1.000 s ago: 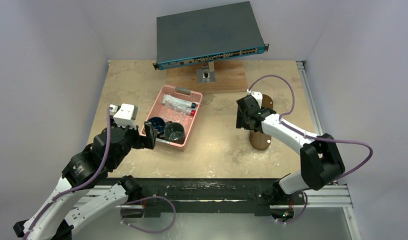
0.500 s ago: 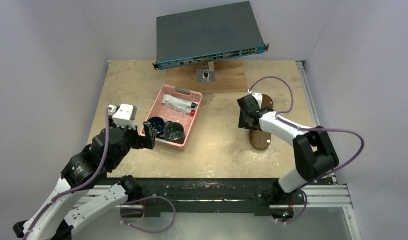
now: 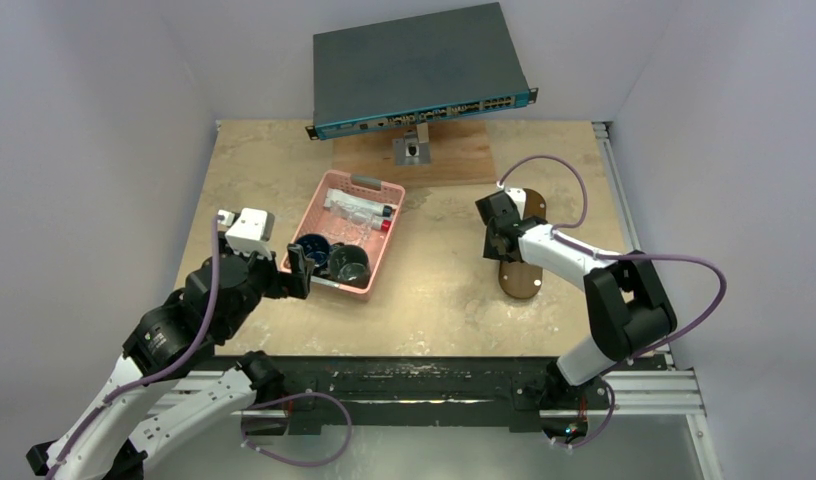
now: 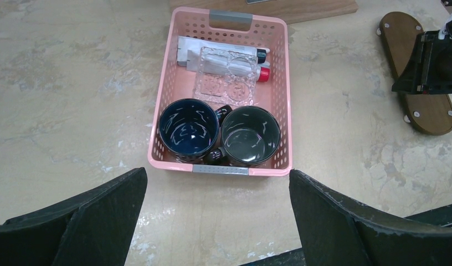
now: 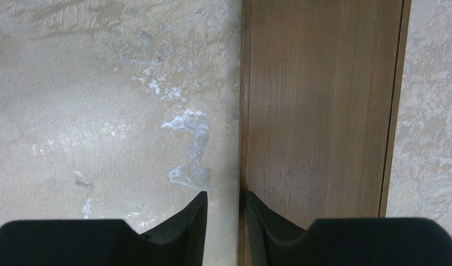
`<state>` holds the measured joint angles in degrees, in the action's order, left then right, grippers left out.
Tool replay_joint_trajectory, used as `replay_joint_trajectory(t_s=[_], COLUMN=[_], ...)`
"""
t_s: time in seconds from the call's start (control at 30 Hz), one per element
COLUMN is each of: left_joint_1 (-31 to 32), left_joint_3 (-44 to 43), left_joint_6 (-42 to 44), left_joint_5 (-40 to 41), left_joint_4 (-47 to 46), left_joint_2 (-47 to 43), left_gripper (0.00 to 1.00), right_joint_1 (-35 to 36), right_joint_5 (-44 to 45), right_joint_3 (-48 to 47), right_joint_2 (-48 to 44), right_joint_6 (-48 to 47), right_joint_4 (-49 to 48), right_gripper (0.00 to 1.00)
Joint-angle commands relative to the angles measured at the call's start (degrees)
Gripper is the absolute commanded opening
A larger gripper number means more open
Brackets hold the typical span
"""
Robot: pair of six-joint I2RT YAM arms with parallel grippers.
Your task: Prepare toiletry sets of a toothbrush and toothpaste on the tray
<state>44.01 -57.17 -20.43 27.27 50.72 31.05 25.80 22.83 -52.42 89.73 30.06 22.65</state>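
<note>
Right tool [image 5: 225,195] narrow, astride long edge of tray [image 5: 323,111], right of basket [image 4: 164,83]; clamped or not, cannot tell. Left tool [image 4: 217,173] wide at basket's near end; toiletry sets [image 4: 224,64] in basket's far end

No legible text, label or number on any item in view.

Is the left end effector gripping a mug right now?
No, the left end effector is wide open, with nothing clamped between its fingers.
</note>
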Motion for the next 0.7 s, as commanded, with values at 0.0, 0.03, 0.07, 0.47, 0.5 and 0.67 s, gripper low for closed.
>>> replay_joint_trajectory(t_s=[0.0,0.03,0.07,0.47,0.5,0.67], left_joint_1=[0.2,0.2,0.2,0.2,0.16,0.2], left_joint_3=[0.38,0.39,0.36,0.35,0.33,0.34], left_joint_6=[0.12,0.12,0.14,0.23,0.29,0.29], left_joint_5=[0.55,0.52,0.55,0.94,0.94,0.9], left_joint_4=[-0.71,-0.7,-0.64,-0.62,-0.62,-0.71], left_joint_2=[-0.38,-0.37,-0.37,-0.72,-0.72,-0.91], left_gripper=[1.0,1.0,1.0,1.0,1.0,1.0], right_joint_1=[-0.34,-0.36,-0.32,-0.31,-0.32,-0.18], right_joint_5=[-0.87,-0.89,-0.97,-4.81,-5.76,-7.93], right_joint_3=[0.69,0.8,0.89,2.48,2.88,4.67], right_joint_2=[0.79,0.79,0.82,0.4,0.32,-0.82], right_joint_6=[-0.18,-0.12,-0.03,-0.37,-0.36,0.16], right_joint_4=[-0.69,-0.76,-0.69,-0.54,-0.77,-1.25], right_gripper=[0.32,0.32,0.32,0.26,0.25,0.24])
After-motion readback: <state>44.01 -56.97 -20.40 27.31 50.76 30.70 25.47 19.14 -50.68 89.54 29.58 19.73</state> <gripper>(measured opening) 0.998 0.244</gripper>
